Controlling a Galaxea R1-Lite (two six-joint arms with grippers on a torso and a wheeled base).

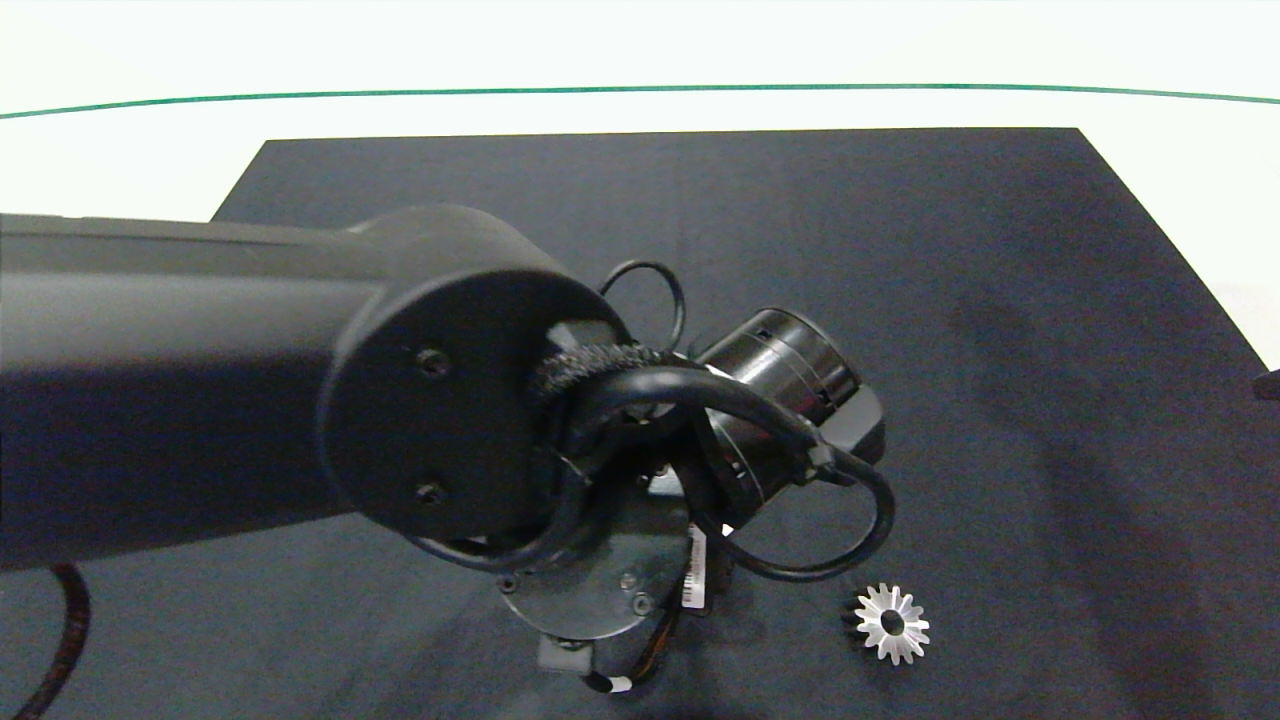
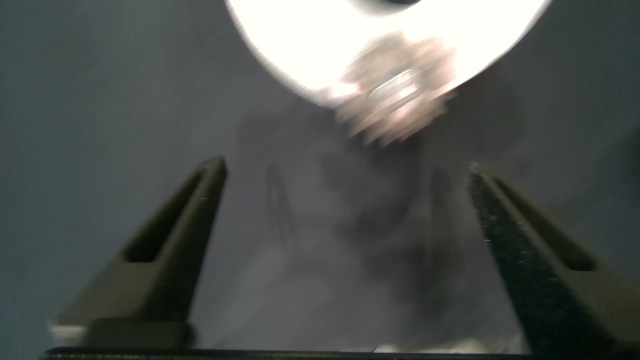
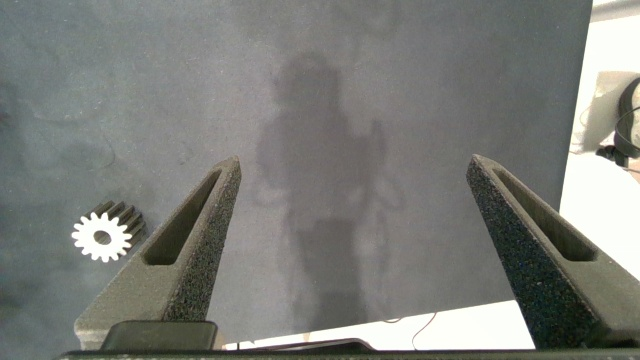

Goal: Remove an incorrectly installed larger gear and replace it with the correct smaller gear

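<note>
A small silver gear [image 1: 892, 624] with a round centre bore lies flat on the dark mat [image 1: 1000, 300], right of my left arm [image 1: 200, 380]. In the right wrist view the same gear [image 3: 102, 235] shows short blunt teeth, so I take it for the smaller gear. My left gripper [image 2: 345, 165] is open and holds nothing. Just beyond its fingertips is a bright white disc [image 2: 290, 50] carrying a blurred metal gear [image 2: 395, 95]. I cannot tell whether that one is the larger gear. My right gripper [image 3: 353, 160] hangs open over bare mat, the small gear beside one finger.
The left arm's wrist and cables [image 1: 700, 450] hide the mat's middle and the disc in the head view. A dark tip [image 1: 1268, 385] of the right arm shows at the right edge. White table [image 1: 640, 50] surrounds the mat, with a green line [image 1: 640, 88] at the back.
</note>
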